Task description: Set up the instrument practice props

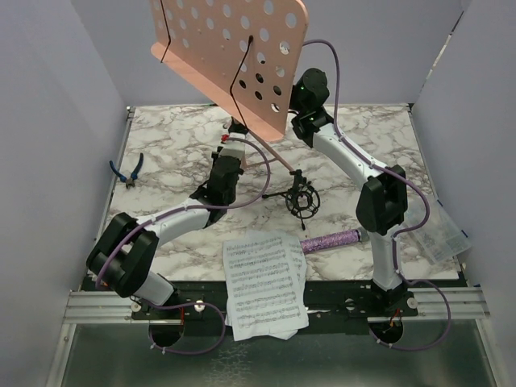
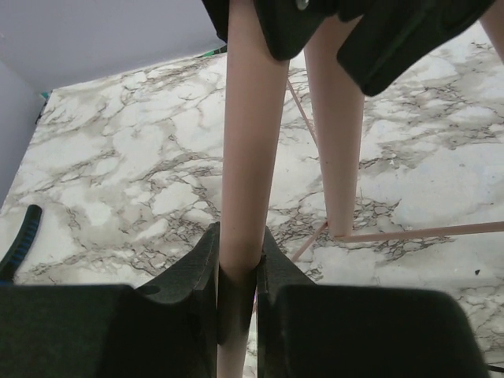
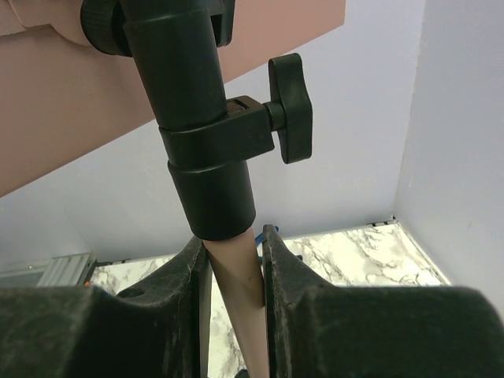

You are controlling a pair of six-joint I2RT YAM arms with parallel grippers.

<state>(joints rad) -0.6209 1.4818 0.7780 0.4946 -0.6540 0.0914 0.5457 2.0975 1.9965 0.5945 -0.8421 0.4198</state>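
Note:
The pink perforated music stand (image 1: pixel 234 56) rises at the back middle of the table, its desk tilted and large in the top view. My left gripper (image 2: pixel 239 252) is shut on one pink leg tube (image 2: pixel 250 157) low down; a second leg (image 2: pixel 337 142) stands just beyond it. My right gripper (image 3: pixel 235 252) is shut on the pink pole (image 3: pixel 240 291) right under the black collar (image 3: pixel 205 157) with its knob (image 3: pixel 290 106). The black tripod shock-mount (image 1: pixel 301 200), the glittery purple microphone (image 1: pixel 330 240) and the white sheet-music pages (image 1: pixel 264 282) lie on the table in front.
Blue-handled pliers (image 1: pixel 127 171) lie near the left edge, and a handle (image 2: pixel 20 244) shows in the left wrist view. A clear plastic box (image 1: pixel 443 234) lies on the table's right side. Grey walls close in the left, back and right.

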